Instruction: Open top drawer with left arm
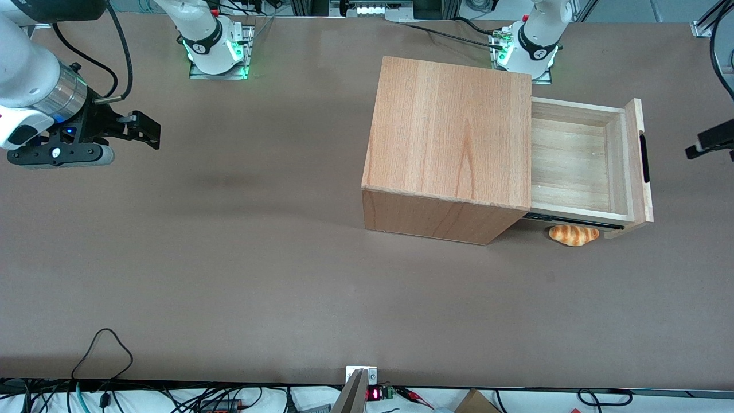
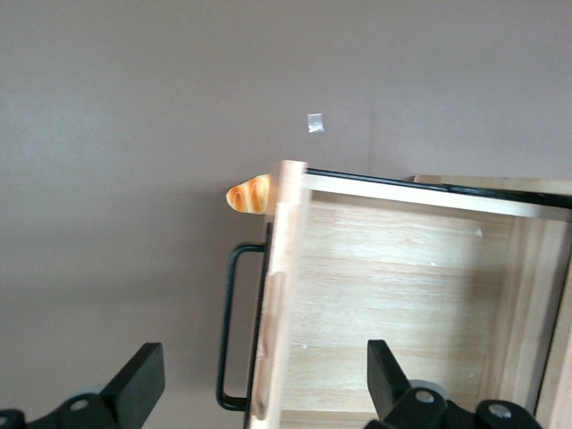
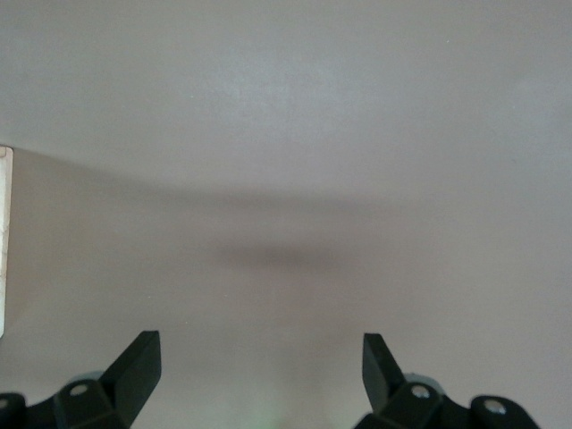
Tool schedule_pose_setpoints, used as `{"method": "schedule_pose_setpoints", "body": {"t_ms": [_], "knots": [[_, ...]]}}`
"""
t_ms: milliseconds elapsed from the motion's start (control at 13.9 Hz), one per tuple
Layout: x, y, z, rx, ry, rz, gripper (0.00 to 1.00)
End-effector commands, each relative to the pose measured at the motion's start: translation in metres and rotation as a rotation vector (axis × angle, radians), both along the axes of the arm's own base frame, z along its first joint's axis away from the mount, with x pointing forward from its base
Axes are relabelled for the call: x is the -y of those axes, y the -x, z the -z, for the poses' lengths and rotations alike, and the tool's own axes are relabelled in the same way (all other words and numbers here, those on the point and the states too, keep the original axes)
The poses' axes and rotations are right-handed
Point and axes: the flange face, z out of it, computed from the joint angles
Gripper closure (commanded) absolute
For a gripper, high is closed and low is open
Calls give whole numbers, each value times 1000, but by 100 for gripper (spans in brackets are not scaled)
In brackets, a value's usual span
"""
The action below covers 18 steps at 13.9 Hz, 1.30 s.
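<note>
The top drawer (image 1: pixel 573 166) stands pulled well out of the wooden cabinet (image 1: pixel 453 132), its pale plank interior (image 2: pixel 393 295) bare. The slim black bar handle (image 1: pixel 644 158) sits on the flat front panel (image 2: pixel 284 295) and faces the working arm's end of the table. The left arm's black gripper (image 1: pixel 708 143) hangs just outside the handle, apart from it. In the left wrist view the gripper (image 2: pixel 264 362) is open, with one black finger (image 2: pixel 138 380) over the table and the other over the drawer interior. The handle (image 2: pixel 228 331) and panel lie well below, between them, and nothing is held.
A small croissant-like bread (image 1: pixel 573 234) lies on the brown table (image 1: pixel 258 258) under the open drawer's corner nearest the front camera, also seen as bread (image 2: pixel 250 195) beside the front panel. Cables run along the table edge nearest the camera.
</note>
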Motion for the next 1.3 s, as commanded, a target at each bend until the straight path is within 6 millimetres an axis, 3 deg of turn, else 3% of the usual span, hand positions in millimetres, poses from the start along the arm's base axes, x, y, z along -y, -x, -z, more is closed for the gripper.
{"method": "schedule_pose_setpoints", "body": {"t_ms": [0, 432, 793, 1225], "knots": [[20, 2, -10, -6, -50, 46, 0], [47, 11, -33, 27, -97, 14, 0], [88, 23, -52, 61, -117, 10, 0], [91, 26, -57, 50, -118, 15, 0]]}}
